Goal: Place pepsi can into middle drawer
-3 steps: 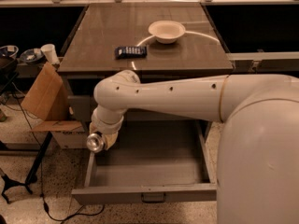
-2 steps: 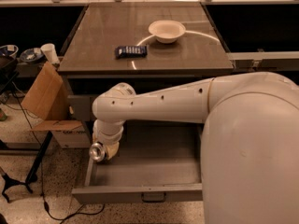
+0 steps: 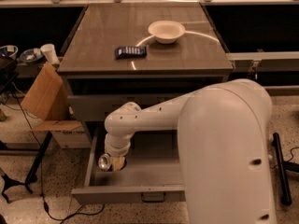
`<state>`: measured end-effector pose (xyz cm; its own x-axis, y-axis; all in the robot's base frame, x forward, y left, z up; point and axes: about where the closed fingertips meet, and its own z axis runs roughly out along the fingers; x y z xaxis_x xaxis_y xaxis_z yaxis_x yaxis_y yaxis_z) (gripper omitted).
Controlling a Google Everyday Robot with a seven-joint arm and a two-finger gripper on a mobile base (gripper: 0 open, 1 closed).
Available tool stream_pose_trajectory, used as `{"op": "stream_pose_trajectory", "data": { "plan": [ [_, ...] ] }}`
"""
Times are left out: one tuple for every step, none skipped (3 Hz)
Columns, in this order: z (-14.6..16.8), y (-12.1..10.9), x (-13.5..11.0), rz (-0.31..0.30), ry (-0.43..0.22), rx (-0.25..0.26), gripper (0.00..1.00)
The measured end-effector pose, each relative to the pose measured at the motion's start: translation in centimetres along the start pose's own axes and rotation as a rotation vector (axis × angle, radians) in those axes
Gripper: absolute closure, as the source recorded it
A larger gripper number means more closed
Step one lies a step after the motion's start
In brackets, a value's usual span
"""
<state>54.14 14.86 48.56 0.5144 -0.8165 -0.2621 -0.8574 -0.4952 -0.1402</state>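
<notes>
The middle drawer (image 3: 154, 169) is pulled open below the counter, its plain grey inside showing and its small dark handle (image 3: 153, 198) at the front. My gripper (image 3: 114, 163) reaches down into the drawer's left part from the white arm (image 3: 140, 120). It is shut on the pepsi can (image 3: 104, 162), which lies on its side with one shiny silver end facing left. The can is low inside the drawer, close to the left wall; I cannot tell whether it touches the floor. The can's blue side is mostly hidden by the gripper.
On the counter are a white bowl (image 3: 166, 31) and a flat dark-blue snack packet (image 3: 130, 52). The upper drawer front (image 3: 86, 107) is closed. A cardboard box (image 3: 46, 99) and a black stand (image 3: 32, 164) are at the left, and a black bar (image 3: 280, 167) at the right.
The arm has lowered the can from above the drawer's left edge down into the drawer. The arm's body now fills less of the right side.
</notes>
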Motion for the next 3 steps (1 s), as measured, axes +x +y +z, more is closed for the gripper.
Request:
{"op": "stream_pose_trajectory", "data": {
  "plan": [
    [3.3, 0.4, 1.5, 0.105, -0.028, -0.019, 1.0],
    [5.0, 0.7, 2.6, 0.183, -0.032, -0.021, 0.81],
    [5.9, 1.0, 3.3, 0.242, -0.022, -0.021, 0.58]
  ]
}}
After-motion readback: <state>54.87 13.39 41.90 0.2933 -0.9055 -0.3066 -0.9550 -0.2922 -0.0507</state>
